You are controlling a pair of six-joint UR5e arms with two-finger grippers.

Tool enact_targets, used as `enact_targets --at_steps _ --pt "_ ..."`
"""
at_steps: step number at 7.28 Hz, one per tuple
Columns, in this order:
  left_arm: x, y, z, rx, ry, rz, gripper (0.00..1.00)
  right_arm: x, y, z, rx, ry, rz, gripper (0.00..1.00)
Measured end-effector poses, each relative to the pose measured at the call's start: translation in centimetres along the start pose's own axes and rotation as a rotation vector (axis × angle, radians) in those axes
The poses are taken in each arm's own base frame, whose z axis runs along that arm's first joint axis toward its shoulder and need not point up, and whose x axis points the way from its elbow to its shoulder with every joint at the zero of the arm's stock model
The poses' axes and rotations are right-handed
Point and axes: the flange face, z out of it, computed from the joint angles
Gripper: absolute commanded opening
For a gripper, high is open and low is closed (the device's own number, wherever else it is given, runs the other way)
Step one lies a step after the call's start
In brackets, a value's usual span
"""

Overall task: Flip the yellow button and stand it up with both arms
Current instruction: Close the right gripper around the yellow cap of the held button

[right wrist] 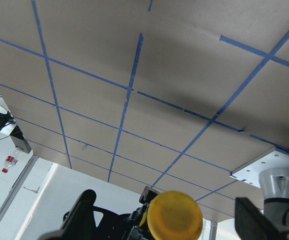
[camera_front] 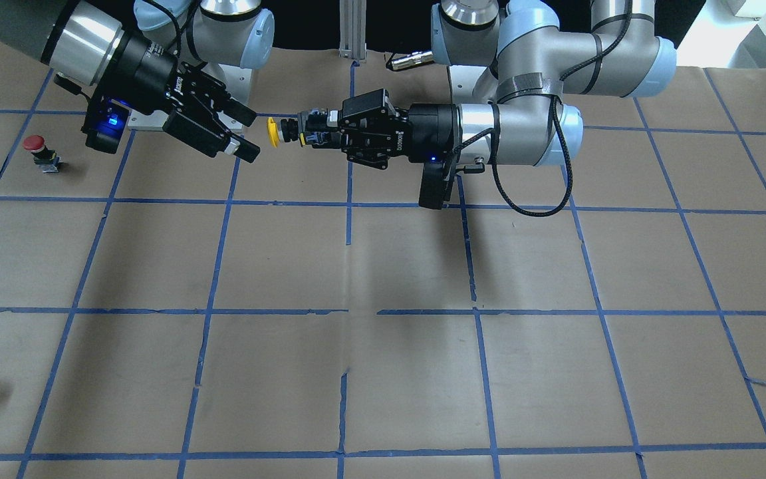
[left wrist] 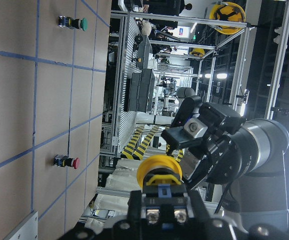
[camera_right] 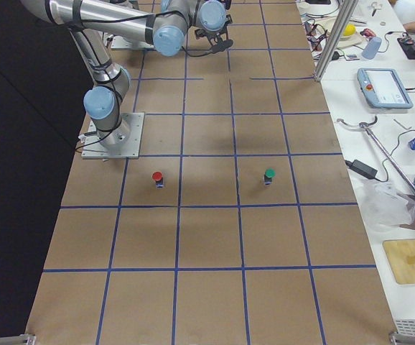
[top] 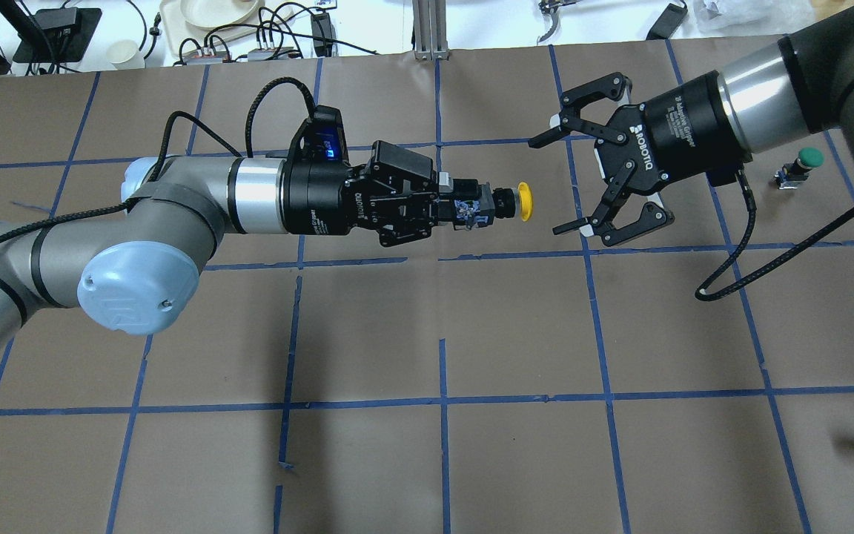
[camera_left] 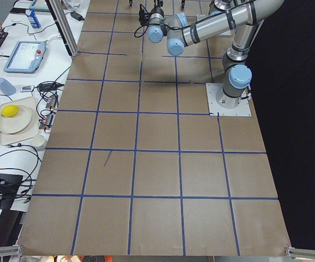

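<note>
The left gripper (top: 465, 208) is clamped on the blocky base of the button (top: 510, 202), holding it in mid-air above the table (top: 516, 326). Its long axis lies level, with the yellow cap aimed straight at the right gripper (top: 550, 184). That gripper's 2 fingers gape wide just beyond the cap, not touching. The black body and round cap stick out free, so I'd guess the right one takes those.
</note>
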Motion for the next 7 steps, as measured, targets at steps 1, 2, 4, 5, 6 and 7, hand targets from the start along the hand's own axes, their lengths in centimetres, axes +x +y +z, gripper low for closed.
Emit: enact_targets --at_steps 1,2,4,5,6,7 --pt "0.06 -0.06 0.05 0.001 0.007 -0.001 0.07 0.03 0.04 -0.04 -0.020 -0.009 0.031 1.00" --pt "0.03 -0.15 0.07 0.002 0.013 -0.004 0.07 0.37 -0.05 0.28 -0.037 -0.005 0.062 1.00" --pt "-0.12 -0.37 0.09 0.007 0.031 -0.009 0.07 0.62 -0.03 0.74 -0.077 -0.016 0.100 1.00" --pt "-0.11 -0.38 0.09 0.008 0.035 -0.008 0.08 0.59 0.09 0.81 -0.091 -0.023 0.111 1.00" --pt "-0.09 -0.37 0.10 0.008 0.036 -0.009 0.08 0.57 0.16 0.88 -0.100 -0.026 0.116 1.00" --pt "0.01 -0.28 0.08 0.009 0.037 -0.009 0.08 0.56 0.18 0.93 -0.104 -0.027 0.118 0.99"
